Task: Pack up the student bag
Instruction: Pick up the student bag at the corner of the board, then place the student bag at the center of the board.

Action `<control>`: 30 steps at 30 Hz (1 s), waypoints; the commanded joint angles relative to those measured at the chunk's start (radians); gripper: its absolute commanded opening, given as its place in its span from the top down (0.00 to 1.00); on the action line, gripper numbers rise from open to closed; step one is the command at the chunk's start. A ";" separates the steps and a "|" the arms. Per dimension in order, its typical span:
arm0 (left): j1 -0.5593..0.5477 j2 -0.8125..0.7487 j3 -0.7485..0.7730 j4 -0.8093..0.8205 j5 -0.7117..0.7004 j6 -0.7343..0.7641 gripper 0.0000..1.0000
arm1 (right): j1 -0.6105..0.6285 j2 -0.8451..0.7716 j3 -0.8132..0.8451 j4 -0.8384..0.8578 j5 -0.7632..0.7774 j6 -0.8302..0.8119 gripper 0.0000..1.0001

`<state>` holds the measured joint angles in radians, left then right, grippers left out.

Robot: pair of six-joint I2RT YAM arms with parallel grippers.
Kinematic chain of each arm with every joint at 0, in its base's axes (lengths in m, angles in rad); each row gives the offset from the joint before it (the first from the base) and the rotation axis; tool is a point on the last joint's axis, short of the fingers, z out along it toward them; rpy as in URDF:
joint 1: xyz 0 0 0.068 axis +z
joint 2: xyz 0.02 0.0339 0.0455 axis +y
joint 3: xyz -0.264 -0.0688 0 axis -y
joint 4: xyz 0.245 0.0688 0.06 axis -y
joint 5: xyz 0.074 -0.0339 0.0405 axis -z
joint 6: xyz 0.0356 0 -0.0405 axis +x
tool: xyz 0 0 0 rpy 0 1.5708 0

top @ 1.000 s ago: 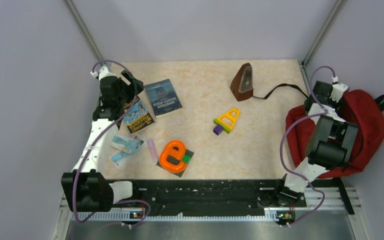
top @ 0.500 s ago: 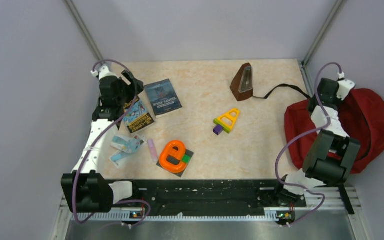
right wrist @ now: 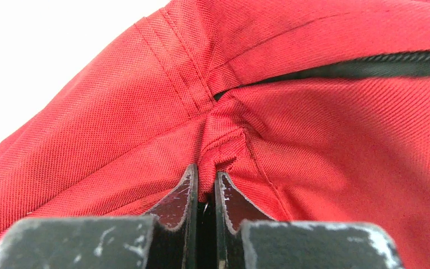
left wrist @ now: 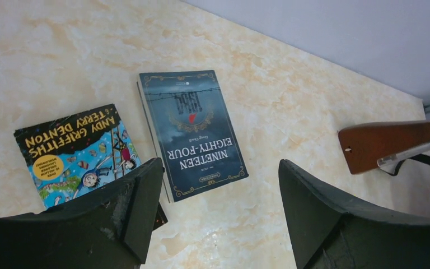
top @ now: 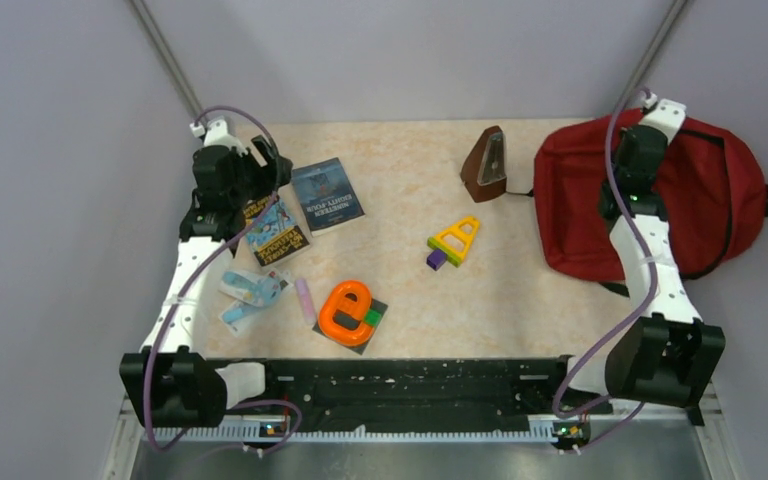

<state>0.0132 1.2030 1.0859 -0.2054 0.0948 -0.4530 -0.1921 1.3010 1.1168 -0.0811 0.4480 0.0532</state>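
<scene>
The student bag [top: 585,215] is held up over the far right corner of the table [top: 410,170], reaching past its right edge. A fold of its rough red woven cloth, beside the black zipper, is pinched tight by the right gripper [right wrist: 206,176]. The left gripper [left wrist: 218,165] is held wide apart, with nothing in it, above the flat Nineteen Eighty-Four book [left wrist: 193,131]. Bare marbled tabletop is left between that book and the pointed brown metronome [top: 487,165].

- Cover of the dark blue book [left wrist: 193,134]: "NINETEEN EIGHTY-FOUR", seen upside down.
- Cover of the colourful book [left wrist: 75,154], just beside the dark blue book: "ANDY GRIFFITHS", "TERRY DENTON", also upside down.
</scene>
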 commanded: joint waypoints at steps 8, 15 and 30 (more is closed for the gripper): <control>-0.052 0.023 0.105 -0.029 0.201 0.105 0.21 | 0.372 -0.114 0.182 0.084 -0.086 -0.111 1.00; -0.105 0.059 0.209 -0.042 0.307 0.000 0.21 | 0.673 -0.111 0.225 0.063 -0.024 -0.190 1.00; -0.109 0.105 0.310 0.147 0.395 -0.390 0.18 | 1.002 -0.021 0.218 0.124 -0.109 -0.347 1.00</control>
<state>-0.0959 1.2785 1.3479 -0.2016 0.4091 -0.6785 0.7902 1.2800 1.3109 -0.0685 0.4107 -0.2455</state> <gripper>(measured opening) 0.819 0.062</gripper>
